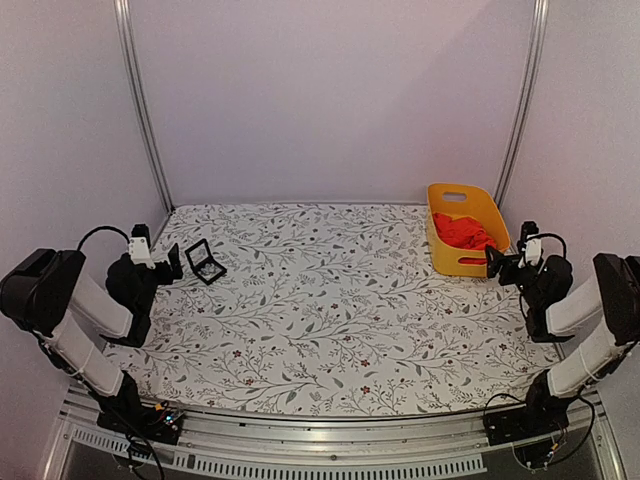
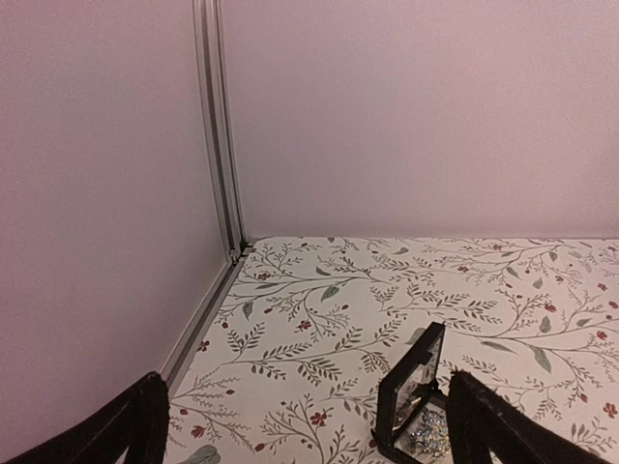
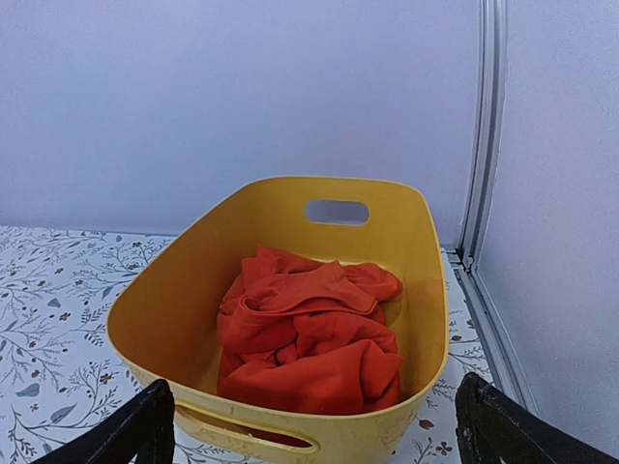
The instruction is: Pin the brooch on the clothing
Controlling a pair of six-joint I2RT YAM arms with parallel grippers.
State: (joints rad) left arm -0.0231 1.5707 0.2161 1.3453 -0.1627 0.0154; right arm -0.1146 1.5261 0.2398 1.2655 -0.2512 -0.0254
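Not begun: clothing [image 3: 309, 338] crumpled inside yellow basket [image 3: 280, 184]; brooch [image 2: 426, 435] in black box [image 2: 411, 382], far left of basket. Fingers spread wide, holding nothing: left gripper [image 2: 308, 391], right gripper [image 3: 314, 391].

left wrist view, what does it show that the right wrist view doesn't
Only left wrist: the open black display box with the glittery brooch inside. Only right wrist: the yellow basket holding the crumpled red-orange clothing. Both: the floral table, a pale wall, a metal rail, and an open gripper, the left gripper and right gripper respectively.
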